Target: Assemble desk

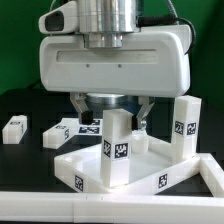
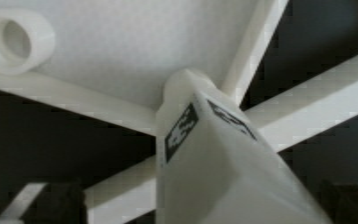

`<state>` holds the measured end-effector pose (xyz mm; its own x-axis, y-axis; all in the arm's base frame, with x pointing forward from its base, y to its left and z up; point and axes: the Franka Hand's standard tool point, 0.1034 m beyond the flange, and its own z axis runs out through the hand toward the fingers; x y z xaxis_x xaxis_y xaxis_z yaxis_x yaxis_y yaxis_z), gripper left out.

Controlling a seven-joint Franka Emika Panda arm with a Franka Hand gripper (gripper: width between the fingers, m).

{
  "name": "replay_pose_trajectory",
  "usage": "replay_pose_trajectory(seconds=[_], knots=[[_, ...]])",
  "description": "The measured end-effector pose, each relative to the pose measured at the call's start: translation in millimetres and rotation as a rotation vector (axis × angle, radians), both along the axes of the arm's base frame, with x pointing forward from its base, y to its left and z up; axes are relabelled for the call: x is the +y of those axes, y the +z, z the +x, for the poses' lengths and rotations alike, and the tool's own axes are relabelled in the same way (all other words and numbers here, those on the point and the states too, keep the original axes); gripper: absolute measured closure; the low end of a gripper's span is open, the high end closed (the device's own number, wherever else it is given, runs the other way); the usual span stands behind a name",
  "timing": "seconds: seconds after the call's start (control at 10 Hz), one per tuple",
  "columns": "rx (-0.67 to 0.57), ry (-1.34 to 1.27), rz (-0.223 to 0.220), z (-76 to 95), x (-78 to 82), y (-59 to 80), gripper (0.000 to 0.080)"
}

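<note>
Above the large white rimmed plastic tabletop panel (image 1: 150, 172), the two-finger gripper (image 1: 109, 112) hangs with its jaws spread wide, one dark finger showing on either side of the upright white block leg (image 1: 116, 146) and neither one touching it. Nothing is pinched. That leg stands at the near corner of the panel, its black-and-white square marker facing the exterior camera, and from the wrist view (image 2: 208, 150) the camera looks straight down its length to where it meets the panel's rim.

A second white block leg (image 1: 184, 128) stands at the panel's far corner toward the exterior view's right. Beyond the panel, toward the exterior view's left, two more white marked legs lie on the black table: one (image 1: 72, 131) close behind the panel, another (image 1: 14, 127) well out by itself.

By my reading, the step in hand is closing the gripper on the near-corner leg cleanly. To do it well, centre the fingers on the leg and close them evenly so neither finger tips it; whether it is fully seated in its socket I cannot tell from here. The open round socket (image 2: 19, 42) at another corner looks like the next target.

As for writing: no brand or readable text anywhere, only the square coded markers on the legs, the panel's rim (image 1: 160, 182) and the flat white piece behind the panel.
</note>
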<state>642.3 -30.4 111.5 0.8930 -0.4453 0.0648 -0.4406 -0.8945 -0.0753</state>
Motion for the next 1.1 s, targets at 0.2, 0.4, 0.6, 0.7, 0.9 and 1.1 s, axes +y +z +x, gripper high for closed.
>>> replay_pose_trajectory(seconds=[0.2,0.4,0.6,0.7,0.9,1.1], knots=[[-0.003,0.2,-0.027,0.0,2.2,-0.4,0.0151],[-0.004,0.35,-0.047,-0.4,5.5,-0.9,0.0151],[-0.007,0.426,-0.052,-2.2,8.5,-1.1,0.0151],[-0.009,0.508,-0.06,-2.3,7.3,-1.2,0.0151],[-0.01,0.574,-0.065,-2.5,5.8,-1.5,0.0408],[-0.01,0.57,-0.064,-2.6,5.5,-1.7,0.0511]])
